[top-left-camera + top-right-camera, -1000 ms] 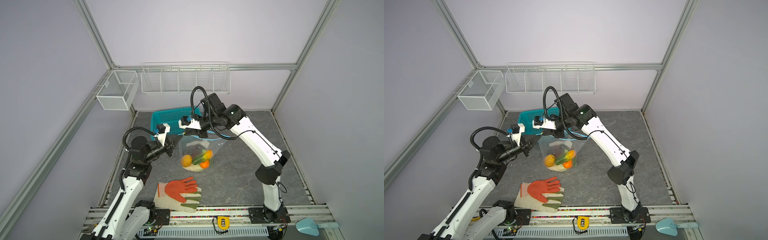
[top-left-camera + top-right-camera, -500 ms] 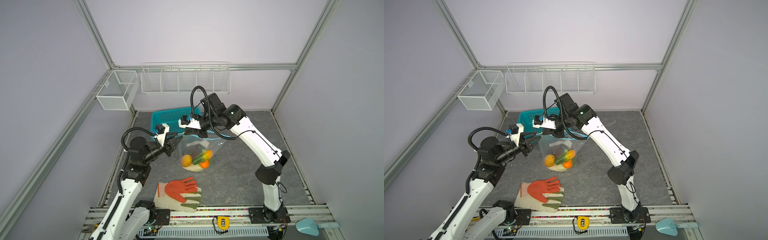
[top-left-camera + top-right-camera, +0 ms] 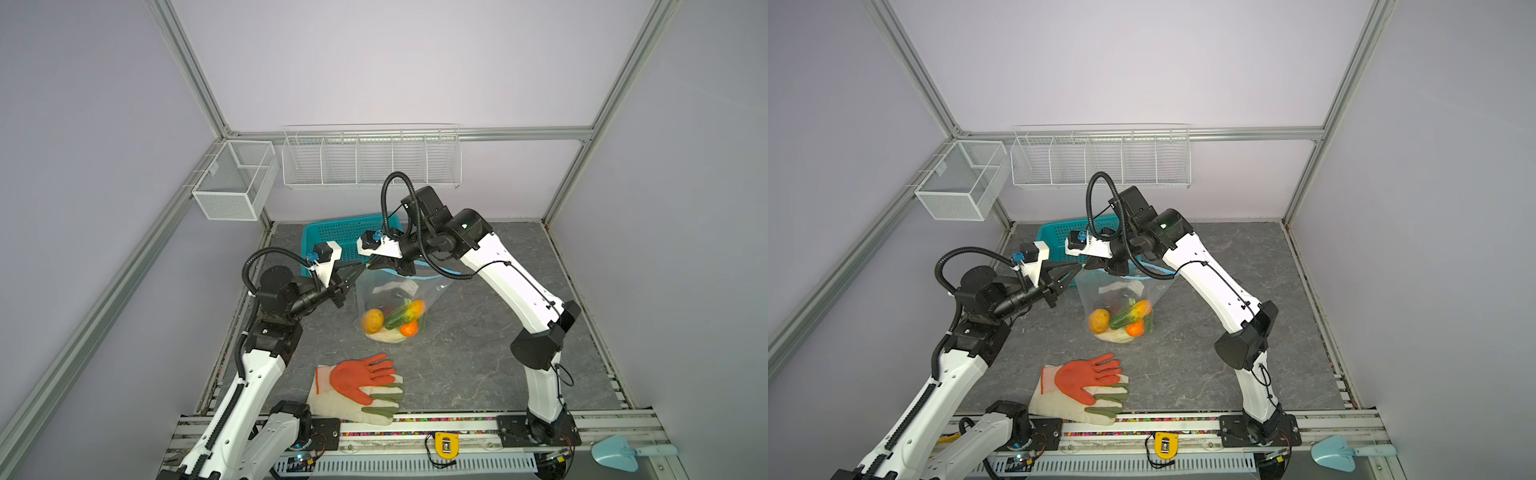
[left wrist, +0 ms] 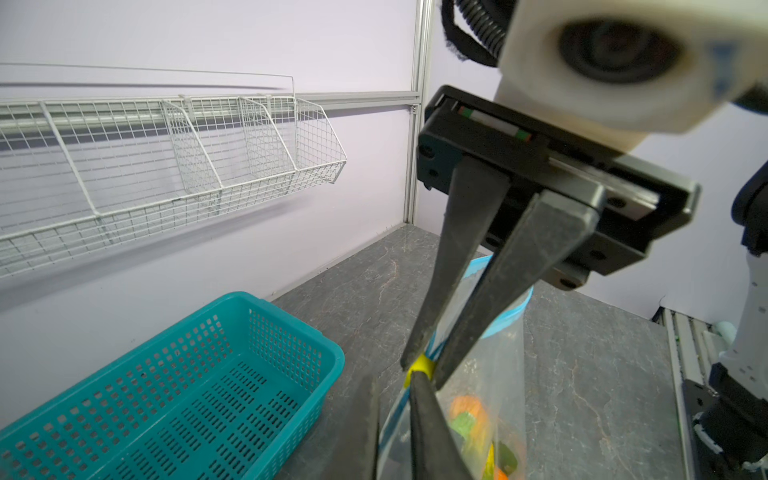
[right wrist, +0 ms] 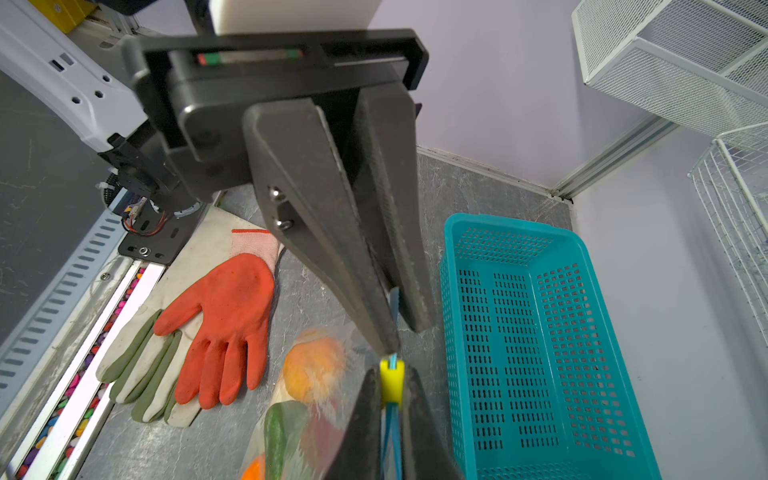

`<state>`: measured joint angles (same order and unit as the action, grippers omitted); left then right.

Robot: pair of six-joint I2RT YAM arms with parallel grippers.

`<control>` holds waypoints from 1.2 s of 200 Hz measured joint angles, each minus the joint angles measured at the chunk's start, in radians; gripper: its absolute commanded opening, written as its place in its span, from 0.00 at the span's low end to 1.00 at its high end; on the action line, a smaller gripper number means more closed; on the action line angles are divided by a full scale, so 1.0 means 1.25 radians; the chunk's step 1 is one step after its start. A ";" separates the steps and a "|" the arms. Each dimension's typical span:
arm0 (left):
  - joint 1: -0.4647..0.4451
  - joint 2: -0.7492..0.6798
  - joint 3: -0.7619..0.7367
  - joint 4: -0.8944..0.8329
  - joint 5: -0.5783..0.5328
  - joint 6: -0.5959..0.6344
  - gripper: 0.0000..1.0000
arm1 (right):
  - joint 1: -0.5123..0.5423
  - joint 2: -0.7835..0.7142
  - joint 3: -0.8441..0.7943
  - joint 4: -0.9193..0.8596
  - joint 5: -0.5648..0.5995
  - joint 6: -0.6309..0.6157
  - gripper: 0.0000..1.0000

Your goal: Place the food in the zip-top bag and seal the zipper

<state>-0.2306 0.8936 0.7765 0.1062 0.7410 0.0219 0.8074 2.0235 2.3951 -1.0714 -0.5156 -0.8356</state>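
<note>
Right gripper pinches the yellow slider (image 5: 391,382), lower centre; left gripper is open around the zipper (image 4: 511,313) beside it, so you look set to seal.

- In a top view the zipper (image 3: 390,271) shows only as a short blue line. The rest runs under the right arm's wrist, and its slider is too small to find.
- The food (image 5: 313,370) is smeared by crinkled plastic in both wrist views, and the lower pieces are cut off at the picture's edge.
- The near wall of the basket (image 3: 332,232) is mostly hidden behind both grippers in the top views.
- The pale glove (image 3: 332,409) lies mostly under the orange glove (image 3: 353,374).
</note>
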 measured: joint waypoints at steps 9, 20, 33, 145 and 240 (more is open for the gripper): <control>-0.001 -0.002 0.000 0.000 0.004 0.003 0.00 | -0.001 0.000 0.000 0.002 0.000 0.001 0.07; -0.001 -0.003 0.000 0.000 0.006 -0.002 0.00 | -0.001 0.000 0.000 0.004 0.000 0.002 0.06; -0.001 -0.005 0.000 -0.001 0.006 -0.002 0.00 | -0.001 0.000 0.000 0.005 -0.001 0.002 0.06; -0.011 -0.030 -0.010 -0.019 -0.107 -0.004 0.00 | -0.005 0.000 0.000 0.009 0.028 0.012 0.07; -0.015 -0.024 -0.010 -0.051 -0.336 -0.024 0.00 | -0.027 -0.002 -0.022 0.002 0.072 0.016 0.06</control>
<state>-0.2493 0.8639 0.7635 0.0422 0.3214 -0.0078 0.7731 2.0209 2.3676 -1.0695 -0.4255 -0.8150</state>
